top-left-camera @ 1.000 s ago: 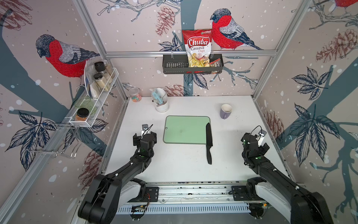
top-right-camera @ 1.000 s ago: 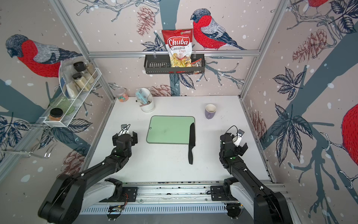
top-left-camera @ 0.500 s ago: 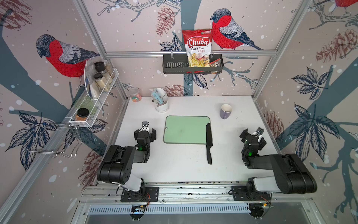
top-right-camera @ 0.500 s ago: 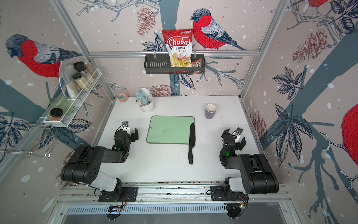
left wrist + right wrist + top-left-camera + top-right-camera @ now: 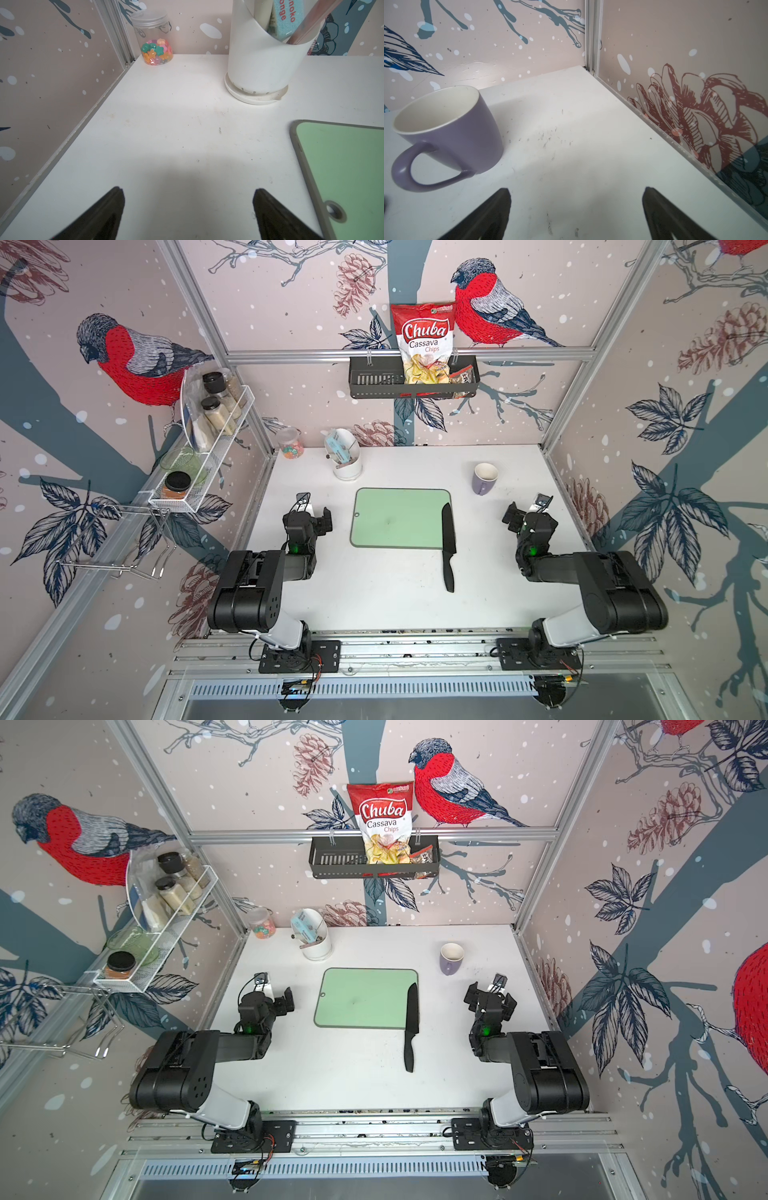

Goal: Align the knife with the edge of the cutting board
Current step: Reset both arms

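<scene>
The pale green cutting board lies flat mid-table, its holed short side toward my left arm. The black knife lies along the opposite short side. Its blade overlaps that edge with the tip pointing away, and its handle reaches past the near edge onto the table. Left of the board, my left gripper hangs open and empty; the board's corner shows beside it. My right gripper is open and empty too, well right of the knife.
A purple mug stands behind the board's right corner. A white utensil holder and a candy jar stand at the back left. The side walls run close beside both arms.
Both arms have folded back, their elbows rising near the bases, while the grippers stayed beside the board. Knife and board have not moved.
</scene>
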You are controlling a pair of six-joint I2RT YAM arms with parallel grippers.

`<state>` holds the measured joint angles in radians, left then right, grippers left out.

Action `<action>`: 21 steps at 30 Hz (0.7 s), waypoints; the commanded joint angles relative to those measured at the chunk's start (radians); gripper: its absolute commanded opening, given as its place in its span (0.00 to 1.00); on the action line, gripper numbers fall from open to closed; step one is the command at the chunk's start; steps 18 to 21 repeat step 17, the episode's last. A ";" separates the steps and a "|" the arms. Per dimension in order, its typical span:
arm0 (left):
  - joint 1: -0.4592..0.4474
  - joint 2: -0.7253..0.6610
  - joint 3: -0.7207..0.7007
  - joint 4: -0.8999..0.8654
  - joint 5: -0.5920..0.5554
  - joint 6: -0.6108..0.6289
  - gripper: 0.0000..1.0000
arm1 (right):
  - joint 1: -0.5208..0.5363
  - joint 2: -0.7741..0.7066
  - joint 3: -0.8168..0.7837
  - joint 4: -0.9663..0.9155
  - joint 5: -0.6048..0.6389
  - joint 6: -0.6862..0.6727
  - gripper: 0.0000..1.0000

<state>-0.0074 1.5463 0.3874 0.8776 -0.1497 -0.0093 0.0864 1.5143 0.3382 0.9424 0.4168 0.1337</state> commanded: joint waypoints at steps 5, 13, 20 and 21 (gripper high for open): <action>0.006 0.000 0.001 0.015 0.017 -0.003 0.98 | 0.007 -0.006 0.010 -0.028 0.017 -0.010 1.00; 0.006 0.000 0.000 0.016 0.018 -0.003 0.98 | 0.001 0.003 0.014 -0.021 0.007 -0.008 1.00; 0.006 0.000 0.000 0.016 0.017 -0.003 0.98 | -0.013 -0.011 0.005 -0.024 -0.027 -0.003 1.00; 0.006 0.000 0.000 0.016 0.017 -0.003 0.98 | -0.013 -0.011 0.005 -0.024 -0.027 -0.003 1.00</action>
